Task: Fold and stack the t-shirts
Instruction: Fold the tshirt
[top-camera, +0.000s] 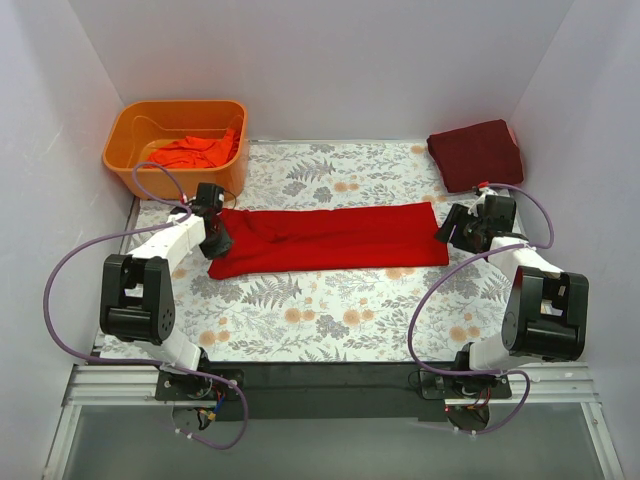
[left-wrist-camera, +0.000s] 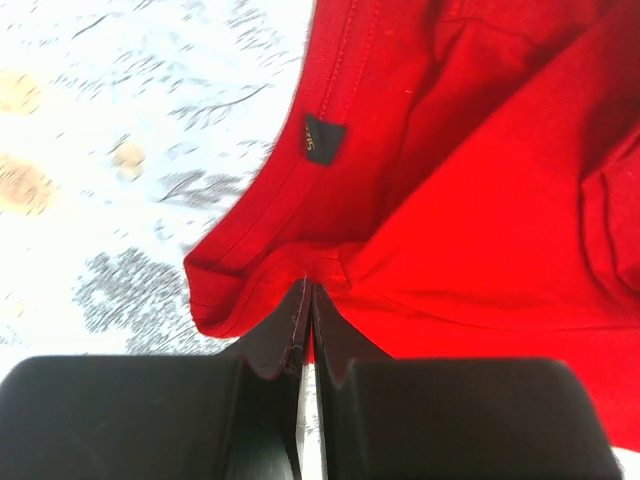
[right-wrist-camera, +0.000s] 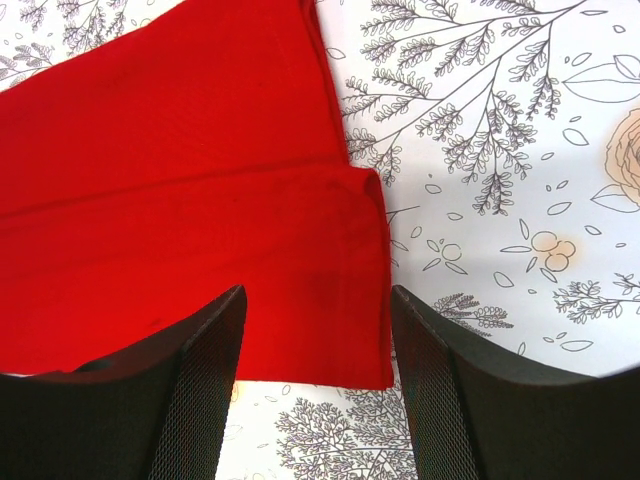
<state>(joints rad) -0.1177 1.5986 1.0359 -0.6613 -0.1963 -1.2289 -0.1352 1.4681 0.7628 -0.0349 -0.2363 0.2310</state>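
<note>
A bright red t-shirt (top-camera: 330, 238) lies folded into a long strip across the middle of the floral table. My left gripper (top-camera: 218, 240) sits at its left, collar end. In the left wrist view the fingers (left-wrist-camera: 290, 330) are pressed together with a sliver of red cloth (left-wrist-camera: 480, 200) between them, near the neck label (left-wrist-camera: 322, 140). My right gripper (top-camera: 450, 232) is open at the strip's right end; in the right wrist view (right-wrist-camera: 316, 292) its jaws straddle the hem corner of the shirt (right-wrist-camera: 180, 200). A folded dark maroon t-shirt (top-camera: 476, 153) lies at the back right.
An orange plastic tub (top-camera: 125, 130) stands at the back left with orange-red shirts (top-camera: 195, 150) crumpled inside. White walls close in the back and both sides. The floral cloth (top-camera: 330, 310) covers the table in front of the red strip.
</note>
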